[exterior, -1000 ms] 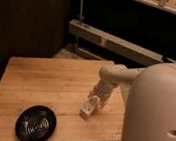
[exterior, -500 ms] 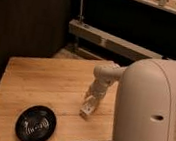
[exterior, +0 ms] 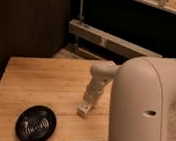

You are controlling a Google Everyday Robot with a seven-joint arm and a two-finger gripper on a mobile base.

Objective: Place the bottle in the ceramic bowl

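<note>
The ceramic bowl (exterior: 35, 124) is glossy black with light rings inside and sits on the wooden table (exterior: 39, 77) near its front left corner. My gripper (exterior: 85, 108) hangs from the white wrist and reaches down to the tabletop right of the middle, about a bowl's width to the right of the bowl. A small whitish shape at its tip (exterior: 83, 110) looks like the bottle, low over or on the wood. I cannot tell it apart from the gripper itself.
My large white arm housing (exterior: 147, 115) fills the right side and hides the table's right edge. A grey metal beam (exterior: 111, 41) and dark shelving stand behind the table. Dark wooden panels stand at the left.
My arm housing has swung left and closer, and it now covers more of the right side. The gripper has stayed at about the same spot on the table. The bowl has not moved.
</note>
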